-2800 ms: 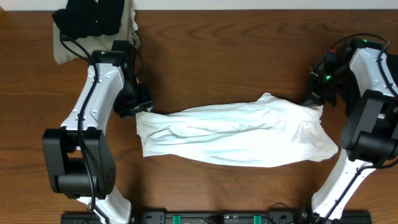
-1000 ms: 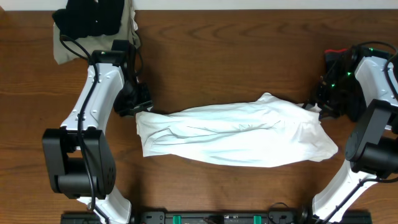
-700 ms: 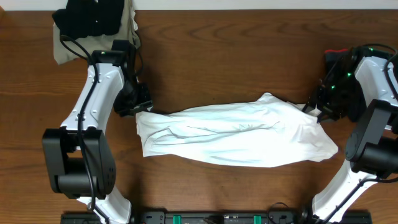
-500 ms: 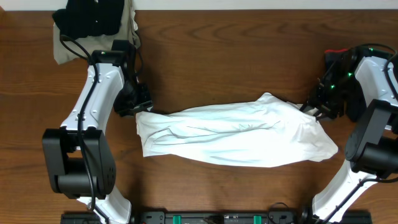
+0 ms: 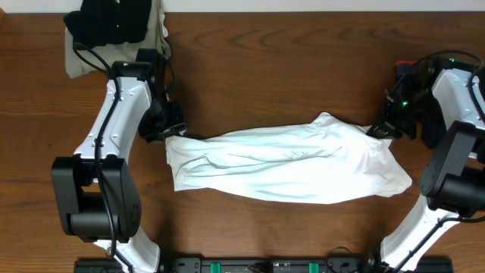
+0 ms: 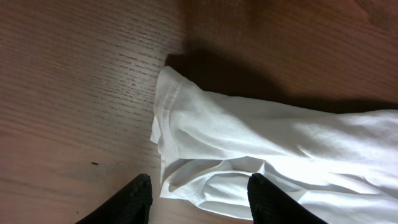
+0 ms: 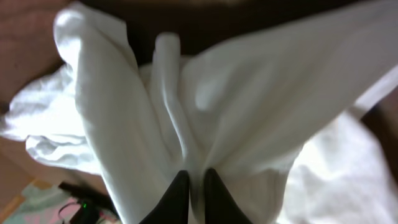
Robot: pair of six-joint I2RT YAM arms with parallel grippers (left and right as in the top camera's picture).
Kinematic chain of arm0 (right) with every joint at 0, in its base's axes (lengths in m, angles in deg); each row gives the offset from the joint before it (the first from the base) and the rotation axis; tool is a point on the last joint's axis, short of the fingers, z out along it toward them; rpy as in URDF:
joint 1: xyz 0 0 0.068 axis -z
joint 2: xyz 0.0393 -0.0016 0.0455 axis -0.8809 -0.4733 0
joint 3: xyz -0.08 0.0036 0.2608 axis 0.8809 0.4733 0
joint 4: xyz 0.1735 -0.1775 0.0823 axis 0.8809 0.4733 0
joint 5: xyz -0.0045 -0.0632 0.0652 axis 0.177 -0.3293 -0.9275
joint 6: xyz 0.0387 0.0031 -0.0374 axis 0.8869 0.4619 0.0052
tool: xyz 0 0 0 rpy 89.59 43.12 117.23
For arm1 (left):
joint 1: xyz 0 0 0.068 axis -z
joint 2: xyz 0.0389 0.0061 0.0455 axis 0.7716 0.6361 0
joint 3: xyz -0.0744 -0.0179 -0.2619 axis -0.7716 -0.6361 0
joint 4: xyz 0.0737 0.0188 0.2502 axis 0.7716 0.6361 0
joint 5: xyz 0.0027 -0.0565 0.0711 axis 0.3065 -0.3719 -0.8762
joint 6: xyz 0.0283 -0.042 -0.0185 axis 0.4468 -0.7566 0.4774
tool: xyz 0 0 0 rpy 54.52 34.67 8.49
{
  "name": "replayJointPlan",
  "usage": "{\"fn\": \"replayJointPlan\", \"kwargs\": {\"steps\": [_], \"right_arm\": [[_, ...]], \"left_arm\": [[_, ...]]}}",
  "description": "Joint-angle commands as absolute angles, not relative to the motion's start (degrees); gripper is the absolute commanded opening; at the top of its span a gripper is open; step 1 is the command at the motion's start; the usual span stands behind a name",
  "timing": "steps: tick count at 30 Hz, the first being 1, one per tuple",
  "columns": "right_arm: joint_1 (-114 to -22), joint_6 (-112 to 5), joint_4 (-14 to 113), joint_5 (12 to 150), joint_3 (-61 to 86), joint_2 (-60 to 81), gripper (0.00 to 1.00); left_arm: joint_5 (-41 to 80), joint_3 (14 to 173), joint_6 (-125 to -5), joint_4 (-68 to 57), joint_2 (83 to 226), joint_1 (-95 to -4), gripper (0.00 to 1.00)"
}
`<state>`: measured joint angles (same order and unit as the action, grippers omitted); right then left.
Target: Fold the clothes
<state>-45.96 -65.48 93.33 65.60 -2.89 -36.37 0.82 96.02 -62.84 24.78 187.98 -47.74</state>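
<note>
Right fingers point(image 7: 177, 194) are pinched on a fold at the right end of the shirt point(image 5: 288, 163). Left fingers point(image 6: 135, 200) unchanged: half-open, straddling the left edge, gripping nothing. Shirt lies bunched mid table point(image 5: 265, 68). One end gripped; left grasp probably next.

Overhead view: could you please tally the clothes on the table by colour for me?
white shirt: 1
black garments: 2 piles, maybe more than two pieces
khaki garment: 1
Total: at least 4
</note>
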Motion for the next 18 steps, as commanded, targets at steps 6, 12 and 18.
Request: {"fn": "replayJointPlan", "kwargs": {"steps": [6,12,18], "right_arm": [[-46.39,-68.60,86.88,65.17,-2.69,-35.56,0.05],[-46.39,-75.40,88.37,55.73,-2.69,-35.52,0.03],[-46.39,-77.04,96.09,54.22,-2.69,-35.52,0.01]], "left_arm": [[0.95,95.54,-61.68,24.97,187.60,-47.91,0.52],[0.95,95.54,-61.68,24.95,187.60,-47.91,0.52],[0.95,95.54,-61.68,24.97,187.60,-47.91,0.53]]}}
